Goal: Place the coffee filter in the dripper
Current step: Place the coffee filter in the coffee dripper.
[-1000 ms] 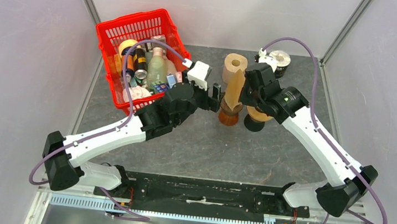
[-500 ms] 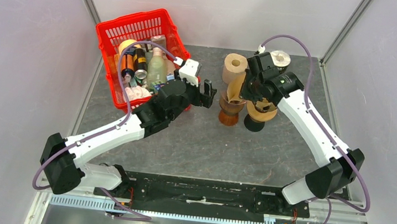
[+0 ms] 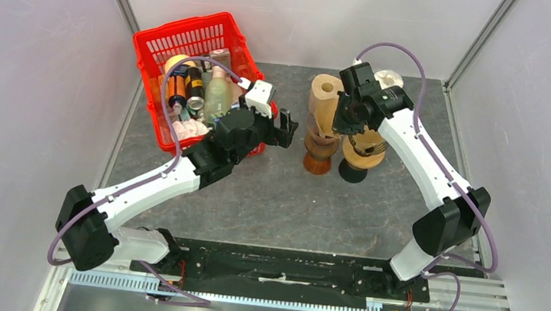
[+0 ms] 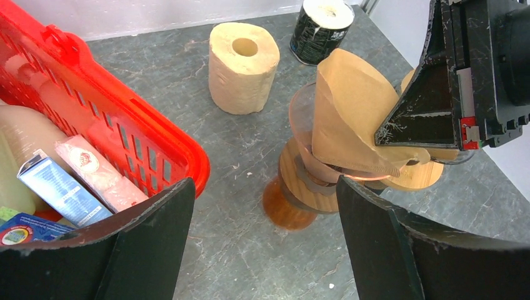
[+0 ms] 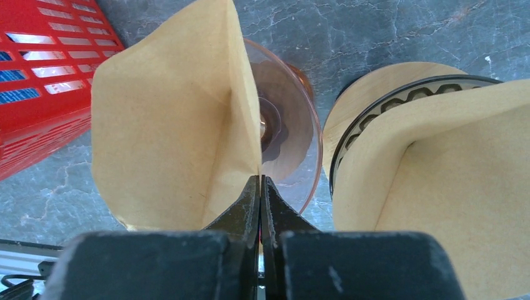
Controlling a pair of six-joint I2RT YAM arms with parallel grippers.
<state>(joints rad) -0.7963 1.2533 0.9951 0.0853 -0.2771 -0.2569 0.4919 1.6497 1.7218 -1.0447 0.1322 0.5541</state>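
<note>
While the right gripper (image 5: 260, 182) clamps its jaws on the edge of a brown paper coffee filter (image 4: 350, 112), the cone leans tilted into the amber glass dripper (image 4: 300, 122) on its wooden stand, its lower part inside the bowl. The left gripper (image 4: 264, 184) hangs near the dripper, jaws spread wide and grasping nothing, with a red basket (image 4: 125, 119) to its left and a paper roll (image 4: 244, 59) beyond.

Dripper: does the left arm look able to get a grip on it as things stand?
Probably yes, low down. The left gripper is open and faces the dripper with nothing between them; its wooden collar and stem are exposed. The upper cone is taken: the right gripper holds the filter there.
</note>
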